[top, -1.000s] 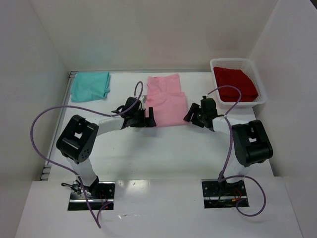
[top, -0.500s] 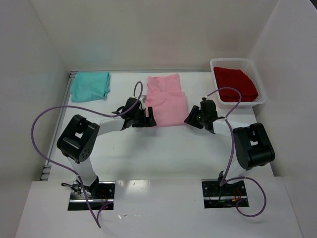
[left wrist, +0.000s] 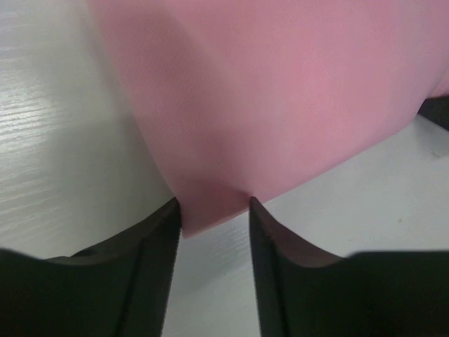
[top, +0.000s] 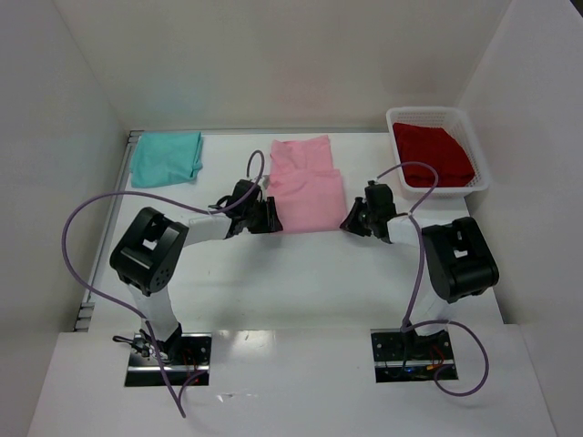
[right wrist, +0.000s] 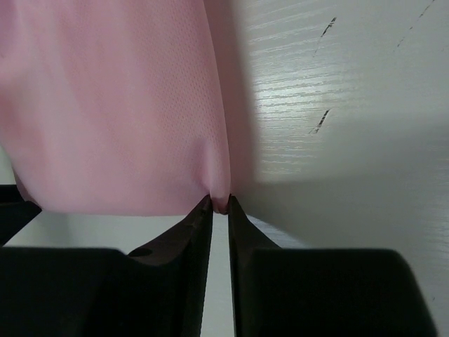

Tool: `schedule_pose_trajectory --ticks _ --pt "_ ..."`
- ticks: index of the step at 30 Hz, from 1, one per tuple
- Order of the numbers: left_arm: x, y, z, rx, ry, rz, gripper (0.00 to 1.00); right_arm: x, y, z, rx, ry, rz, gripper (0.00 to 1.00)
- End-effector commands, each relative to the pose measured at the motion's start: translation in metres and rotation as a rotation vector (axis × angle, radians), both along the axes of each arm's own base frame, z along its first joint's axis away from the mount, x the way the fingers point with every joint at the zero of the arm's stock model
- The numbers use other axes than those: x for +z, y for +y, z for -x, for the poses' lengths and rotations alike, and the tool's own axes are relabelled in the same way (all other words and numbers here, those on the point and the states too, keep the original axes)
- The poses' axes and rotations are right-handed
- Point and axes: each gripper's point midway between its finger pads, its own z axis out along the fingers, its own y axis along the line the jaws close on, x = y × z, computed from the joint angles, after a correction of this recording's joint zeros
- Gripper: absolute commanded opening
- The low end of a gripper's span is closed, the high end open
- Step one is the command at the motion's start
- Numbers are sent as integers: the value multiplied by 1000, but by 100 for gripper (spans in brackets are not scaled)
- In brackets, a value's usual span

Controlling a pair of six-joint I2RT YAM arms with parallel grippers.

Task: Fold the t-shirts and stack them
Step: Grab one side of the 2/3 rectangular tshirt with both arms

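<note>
The light pink t-shirt (top: 306,187) lies partly folded in the middle of the table. Its near left corner (left wrist: 210,207) sits between the fingertips of my left gripper (top: 271,218) (left wrist: 214,205), whose jaws stand apart on either side of the flat cloth. My right gripper (top: 352,221) (right wrist: 219,203) is shut on the shirt's near right corner, where the pink fabric (right wrist: 112,105) bunches into a small pinch. At the far left lies the folded teal t-shirt (top: 166,157). The red t-shirt (top: 434,155) lies in a basket.
A white mesh basket (top: 480,155) at the far right corner holds the red shirt. White walls close in the table on the left, back and right. Purple cables loop up from both arms.
Both grippers have stayed at the pink shirt's near corners. The right jaws have closed onto the cloth. The left jaws have narrowed around their corner.
</note>
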Motion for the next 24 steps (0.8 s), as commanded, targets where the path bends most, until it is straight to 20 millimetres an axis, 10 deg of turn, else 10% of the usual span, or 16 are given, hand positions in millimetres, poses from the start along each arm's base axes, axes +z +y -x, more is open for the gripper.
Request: schedule_pose_trajectory --ticks 1,10,24 --pt "0 -7 -3 -11 1 15 48 11 8 -14 14 -47 -9 18" --pt "1 -3 4 -11 25 2 0 27 13 -15 12 -92 9 0" --pt "51 4 65 35 11 -28 0 75 39 48 25 -128 -52 0"
